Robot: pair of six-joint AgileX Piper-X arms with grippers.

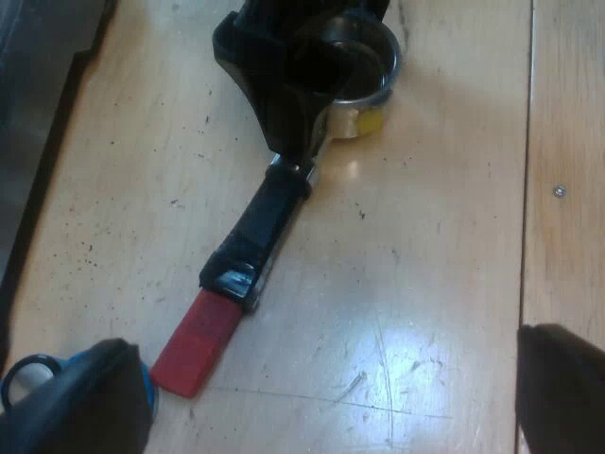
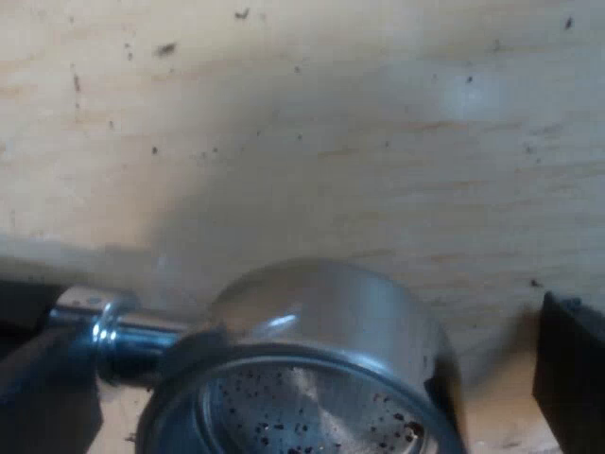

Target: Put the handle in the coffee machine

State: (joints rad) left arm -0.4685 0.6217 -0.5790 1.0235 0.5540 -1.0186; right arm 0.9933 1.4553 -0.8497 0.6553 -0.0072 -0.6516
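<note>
While it lies loose and flat on the pale wooden tabletop (image 1: 425, 284), the metal holder with a dark handle ending in red (image 1: 260, 227) is pointed with its red end (image 1: 194, 345) towards the left gripper (image 1: 321, 407). Its round steel basket (image 2: 321, 322) is turned to the far end. The left gripper is held released, its black fingers (image 1: 85, 402) spread wide with bare wood between them. One finger is just beside the red end, and no contact is seen. Something blue (image 1: 28, 374) is seen by that finger; what it is cannot be told. The right gripper (image 2: 307, 378) is set over the basket. One finger is at the shiny neck (image 2: 104, 326), while the other is kept apart from the basket wall by a strip of wood. This claw is released too, and nothing is grasped. Dark specks are seen inside the basket.
</note>
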